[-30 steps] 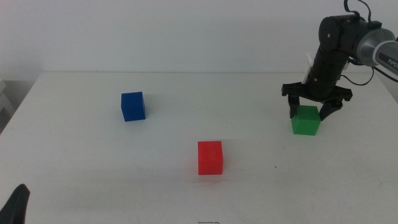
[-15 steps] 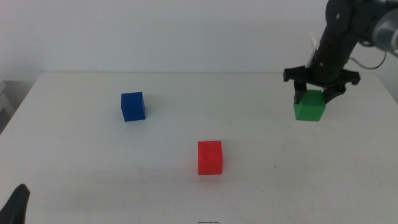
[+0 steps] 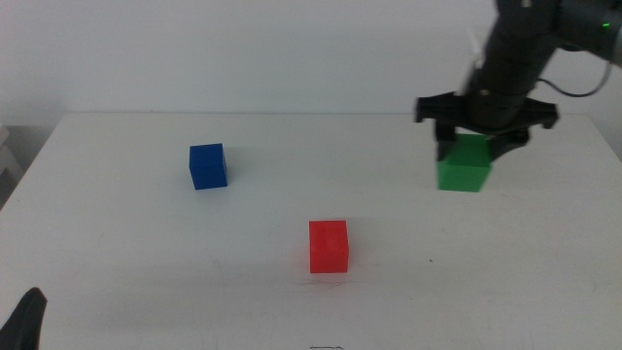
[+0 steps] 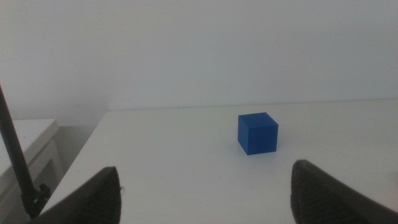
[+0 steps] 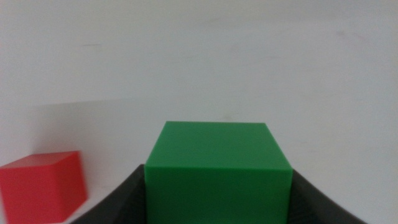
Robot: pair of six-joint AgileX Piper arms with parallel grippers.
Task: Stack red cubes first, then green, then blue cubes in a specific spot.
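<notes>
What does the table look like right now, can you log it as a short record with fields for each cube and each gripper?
red cube: on the white table, near centre, alone
green cube: clamped between the jaws of the right gripper, lifted off the table
blue cube: on the table, untouched
left gripper: open, waiting high, facing the blue cube
stack: none yet

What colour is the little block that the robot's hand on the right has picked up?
Green. The green cube sits between the right hand's jaws, clearest in the right wrist view.
</notes>
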